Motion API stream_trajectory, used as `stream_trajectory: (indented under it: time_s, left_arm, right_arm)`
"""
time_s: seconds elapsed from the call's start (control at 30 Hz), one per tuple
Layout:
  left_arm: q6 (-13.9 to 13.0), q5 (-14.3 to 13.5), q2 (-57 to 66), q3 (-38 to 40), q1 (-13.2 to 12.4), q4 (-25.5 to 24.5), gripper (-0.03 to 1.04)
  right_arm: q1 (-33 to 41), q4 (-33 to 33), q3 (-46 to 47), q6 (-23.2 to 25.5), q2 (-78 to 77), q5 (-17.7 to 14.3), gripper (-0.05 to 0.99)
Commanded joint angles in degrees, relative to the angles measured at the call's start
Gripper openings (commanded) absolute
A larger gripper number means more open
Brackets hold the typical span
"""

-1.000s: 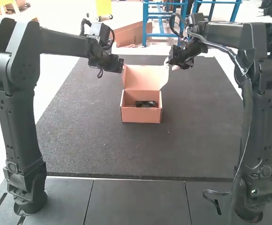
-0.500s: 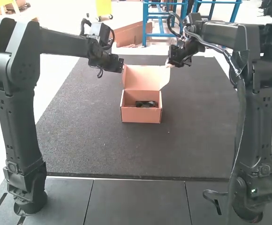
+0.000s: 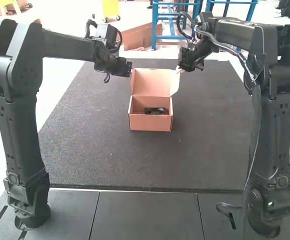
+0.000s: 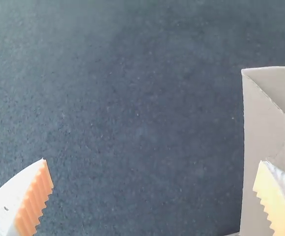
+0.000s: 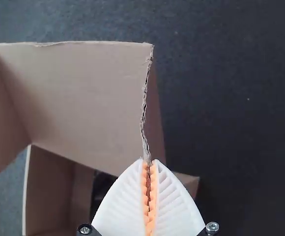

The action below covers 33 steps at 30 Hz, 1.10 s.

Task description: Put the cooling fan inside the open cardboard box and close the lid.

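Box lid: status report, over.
Right claw shut on lid flap. Left claw open beside lid, opposite edge. Fan inside box, lid upright.

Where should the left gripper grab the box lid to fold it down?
Probably pinch the lid along its upright left edge, coming from the left: it stands free beside the open left gripper, mirroring the right gripper shut on the right flap.
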<state>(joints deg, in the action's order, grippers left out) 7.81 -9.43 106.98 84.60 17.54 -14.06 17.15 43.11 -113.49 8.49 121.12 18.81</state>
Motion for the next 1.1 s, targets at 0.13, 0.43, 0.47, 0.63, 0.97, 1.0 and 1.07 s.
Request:
stream_trajectory:
  time_s: [0.13,0.43,0.47,0.63,0.97,1.0,1.07]
  left_arm:
    - [-0.1,-0.2,0.3,3.8,0.3,-1.7,0.97]
    - [0.3,-0.2,-0.5,4.2,0.3,-6.1,0.97]
    - [0.4,-0.2,-0.5,4.2,0.3,-6.6,0.97]
    - [0.6,-0.2,-1.2,4.0,0.3,-7.9,0.97]
    - [0.7,4.2,-3.7,3.2,2.7,-10.3,0.97]
    - [0.7,4.5,-3.9,3.0,3.0,-10.5,0.97]
    - [0.7,5.3,-4.3,2.7,3.6,-11.0,0.97]
  right_arm:
    - [1.7,4.8,-0.9,-1.5,-0.2,0.7,-0.02]
    - [4.3,10.9,-0.9,-2.8,-0.2,3.4,-0.02]
    - [4.6,10.9,-0.9,-2.6,-0.3,3.5,-0.02]
    - [5.6,11.7,-0.8,-2.4,-0.9,3.7,-0.02]
    - [5.8,12.4,0.6,-2.3,-2.0,3.8,-0.02]
    - [5.8,12.4,0.8,-2.3,-2.2,3.8,-0.02]
    - [5.8,12.4,1.4,-2.3,-2.6,3.8,-0.02]
